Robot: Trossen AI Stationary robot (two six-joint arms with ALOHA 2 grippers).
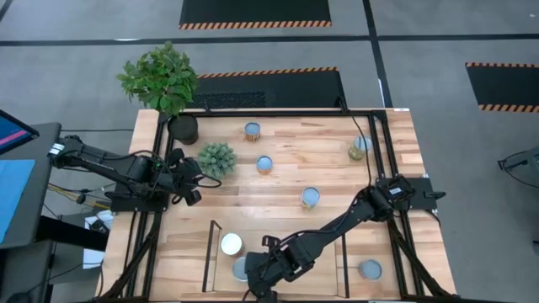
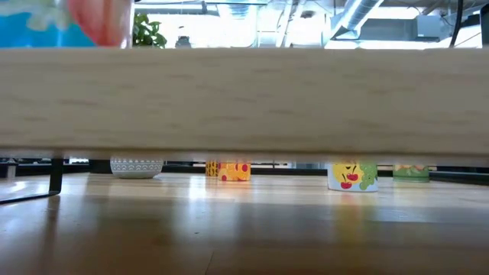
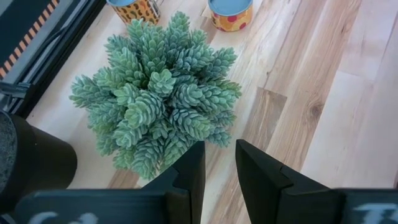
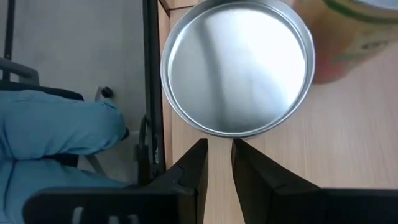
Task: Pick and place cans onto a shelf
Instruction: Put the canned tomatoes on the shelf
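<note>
The shelf is a light board with dark side brackets at the table's near edge. On it stand a white-topped can and a silver-topped can, which fills the right wrist view. My right gripper is part open, its tips right at this can's rim. Several more cans stand upright on the tabletop, among them three. My left gripper is open and empty beside a small succulent at the table's left. My right gripper comes at the silver-topped can slanting from above, and its parted fingertips stand at the edge of the can's rim. I cannot tell whether they touch it. The can stands upright on the shelf.
A black pot with a leafy plant stands at the far left corner. A yellowish-labelled can stands close beside the silver-topped one. A person's blue-clothed limb shows past the table's edge. In the low view the shelf board blocks most of the scene.
</note>
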